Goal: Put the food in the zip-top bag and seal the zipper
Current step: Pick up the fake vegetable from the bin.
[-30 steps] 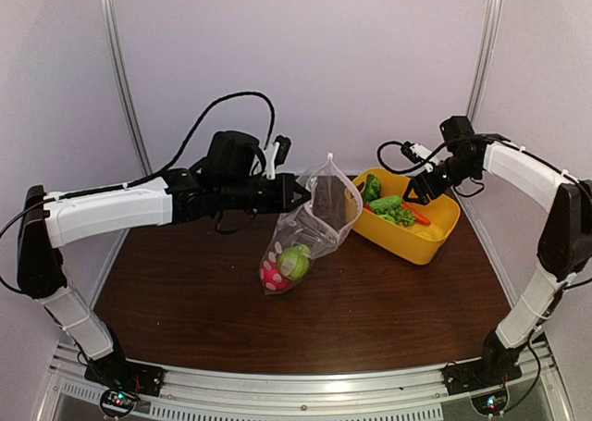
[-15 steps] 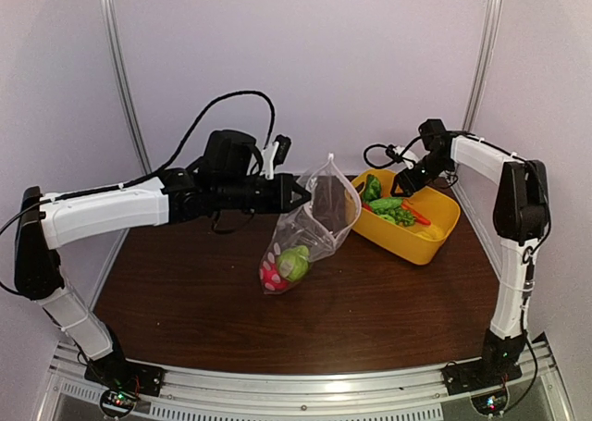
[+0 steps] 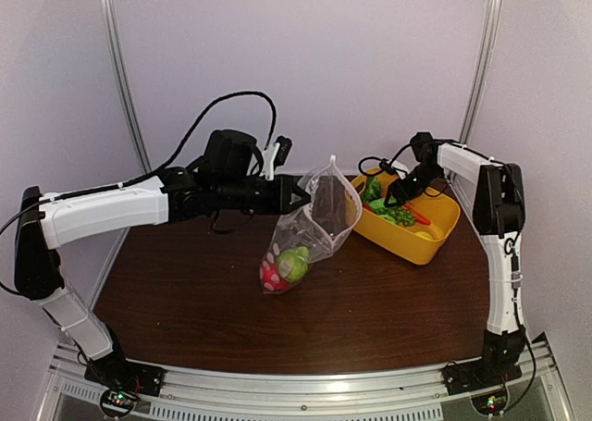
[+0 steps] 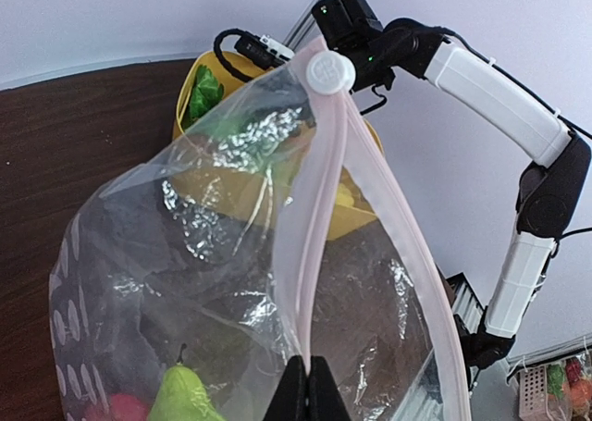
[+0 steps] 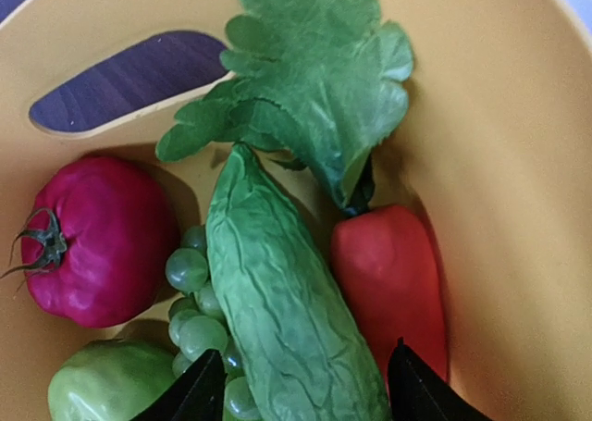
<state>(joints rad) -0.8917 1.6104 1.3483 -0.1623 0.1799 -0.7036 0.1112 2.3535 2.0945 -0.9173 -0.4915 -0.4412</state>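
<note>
Top external | left hand [image 3: 301, 197] clamps bag [image 3: 321, 219] (food [image 3: 294, 264] inside) | right hand [image 3: 395, 197] spread over basket [image 3: 437, 239]

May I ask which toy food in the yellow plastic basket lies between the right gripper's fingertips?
The long wrinkled green vegetable, centred there; the magenta tomato and red pepper flank it.

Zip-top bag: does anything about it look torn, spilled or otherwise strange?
Nothing stands out. The zip-top bag hangs open from its zipper, toy food sits at its bottom, and none lies spilled on the table.
</note>
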